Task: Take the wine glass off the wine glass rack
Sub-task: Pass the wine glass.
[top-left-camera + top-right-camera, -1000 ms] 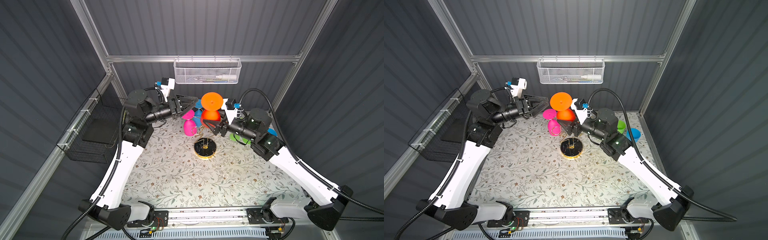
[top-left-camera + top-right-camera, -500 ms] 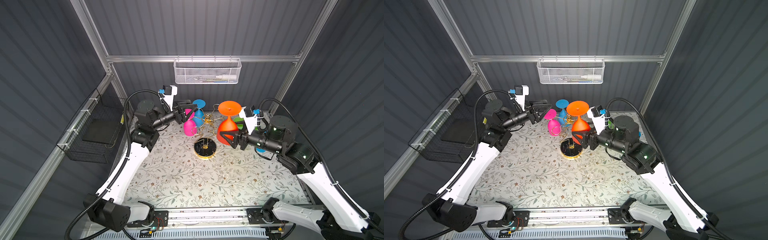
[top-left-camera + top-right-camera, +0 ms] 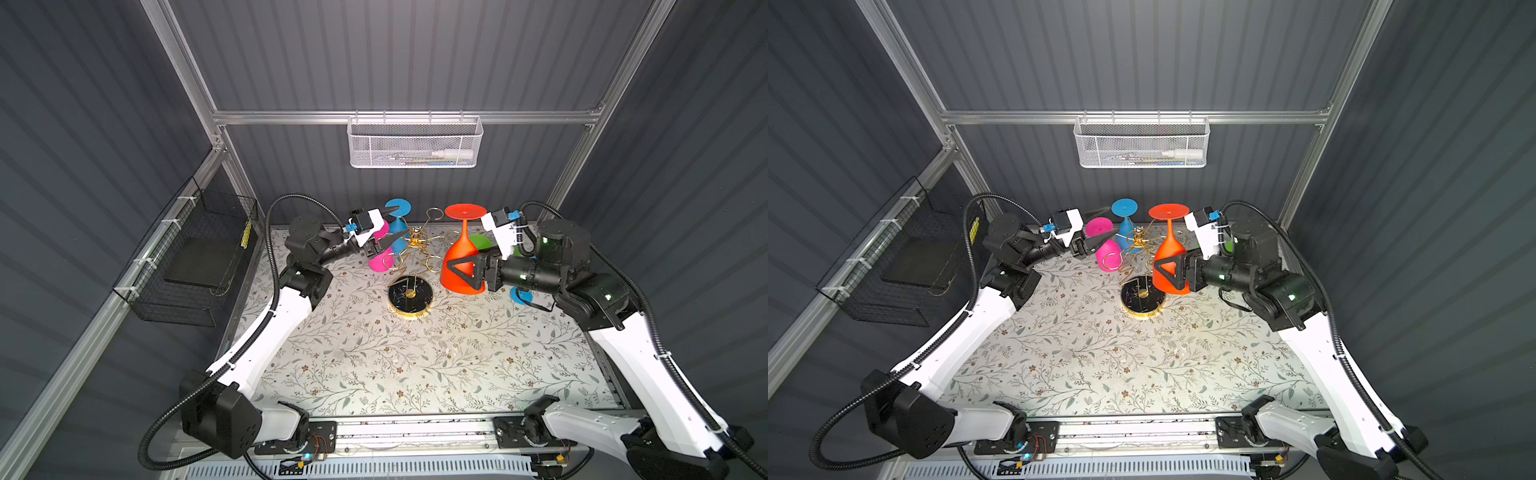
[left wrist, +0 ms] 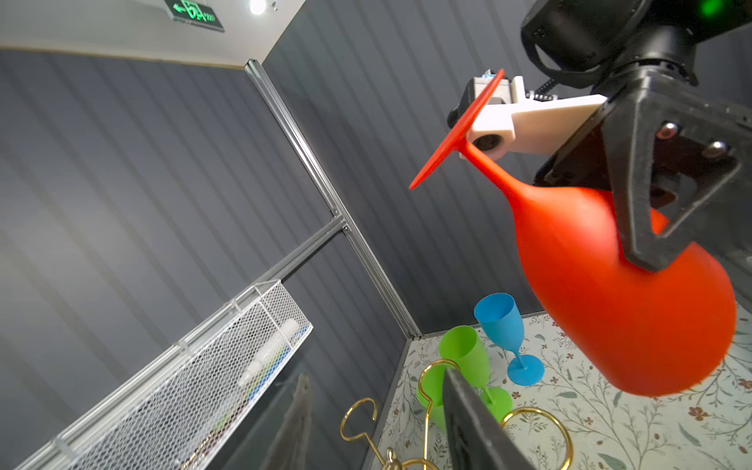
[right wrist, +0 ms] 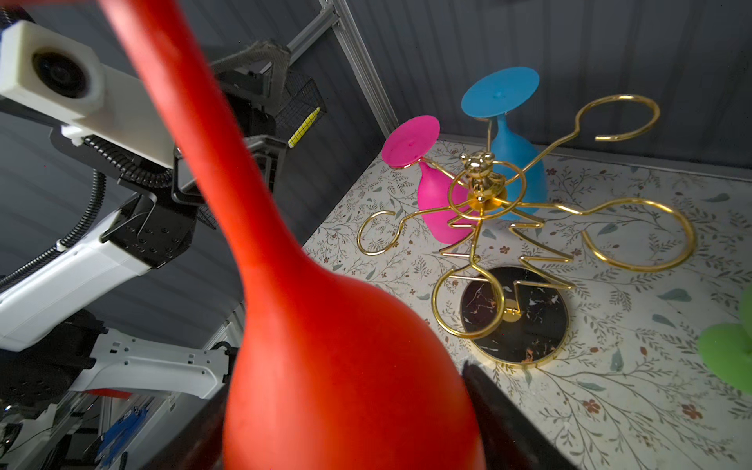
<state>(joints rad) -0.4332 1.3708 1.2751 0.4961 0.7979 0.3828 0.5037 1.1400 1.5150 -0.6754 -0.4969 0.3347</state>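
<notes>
Right arm has pulled the orange wine glass (image 3: 459,249) away from the wine glass rack (image 5: 478,191) over the last second. It now hangs upside down, foot up, in the air just beside the gold wire arms and clear of them. So the main bit looks done to me. What's left, I reckon, is bringing the left end effector in to its foot and stem while the right still holds the bowl. My right end effector (image 3: 461,274) is clamped across the bowl, spread fairly wide since the bowl is fat. The pink glass (image 5: 437,211) and blue glass (image 5: 517,162) are still on their rings. The left end effector (image 3: 397,224) has come down a little and turned and sits near the pink one, fingers parted, nothing between them as far as I can see.
</notes>
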